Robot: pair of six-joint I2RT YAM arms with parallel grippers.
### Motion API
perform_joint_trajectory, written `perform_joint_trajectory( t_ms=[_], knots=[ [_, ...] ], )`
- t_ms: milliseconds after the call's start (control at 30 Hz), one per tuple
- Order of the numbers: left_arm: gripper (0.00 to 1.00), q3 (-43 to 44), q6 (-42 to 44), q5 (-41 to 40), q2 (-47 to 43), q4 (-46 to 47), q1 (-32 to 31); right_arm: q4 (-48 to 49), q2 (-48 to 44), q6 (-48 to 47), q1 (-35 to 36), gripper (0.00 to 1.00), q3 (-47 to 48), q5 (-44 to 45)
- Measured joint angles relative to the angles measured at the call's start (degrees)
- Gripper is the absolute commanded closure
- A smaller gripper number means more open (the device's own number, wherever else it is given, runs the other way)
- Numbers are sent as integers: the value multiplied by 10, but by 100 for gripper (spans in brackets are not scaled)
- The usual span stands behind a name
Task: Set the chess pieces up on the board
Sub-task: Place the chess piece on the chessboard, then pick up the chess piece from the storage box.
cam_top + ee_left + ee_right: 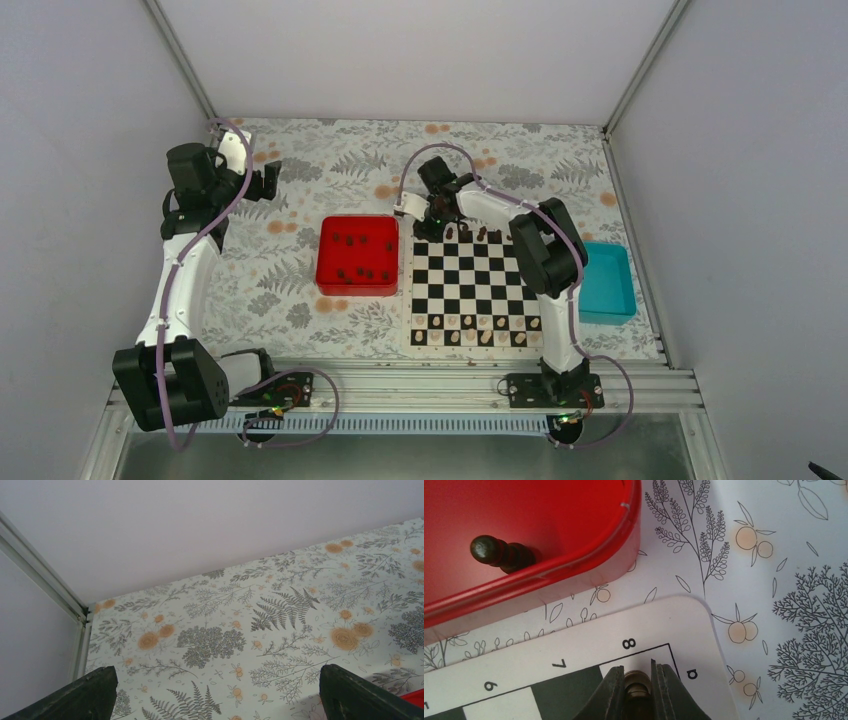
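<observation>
**Corner square:** The right gripper point(637, 670) pinches a dark chess piece point(636, 686) between nearly closed jaws over the far-left corner square of the board point(574, 652), beside the printed 8. The fingers hide the piece's foot, so whether it touches the square cannot be told.

A few dark pieces point(466, 232) stand along the board's far edge. More lie in the red tray point(357, 290), just left of the board toward the middle of the table point(300, 150). Pale pieces point(476, 336) line the board's near edge, and a teal tray point(607, 285) sits off its right edge. The left gripper point(268, 183) hangs wide and empty near the table's far-left corner.

The risk appears to lie in the release. Let go tilted or short of the surface, the small piece could topple or roll onto the border. The spreading jaws could also knock its neighbour on the same row.
</observation>
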Motion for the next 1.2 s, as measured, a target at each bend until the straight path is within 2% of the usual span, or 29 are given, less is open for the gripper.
perform_joint_trajectory(
  t_ms=[100, 233, 367, 567, 867, 1000, 1200],
  knots=[
    [0, 0, 0, 0, 0, 0, 0, 0, 0, -1, 0, 83, 0, 0],
    [0, 0, 0, 0, 0, 0, 0, 0, 0, 0, 0, 68, 0, 4],
    [0, 0, 0, 0, 0, 0, 0, -4, -6, -5, 0, 58, 2, 16],
    [0, 0, 0, 0, 0, 0, 0, -46, -10, -7, 28, 55, 97, 36],
    [0, 0, 0, 0, 0, 0, 0, -74, 9, -11, 160, 56, 247, 53],
    [0, 0, 0, 0, 0, 0, 0, -77, 50, -11, 182, 56, 275, 53],
    [0, 0, 0, 0, 0, 0, 0, -89, 115, -10, 179, 56, 276, 65]
  ],
)
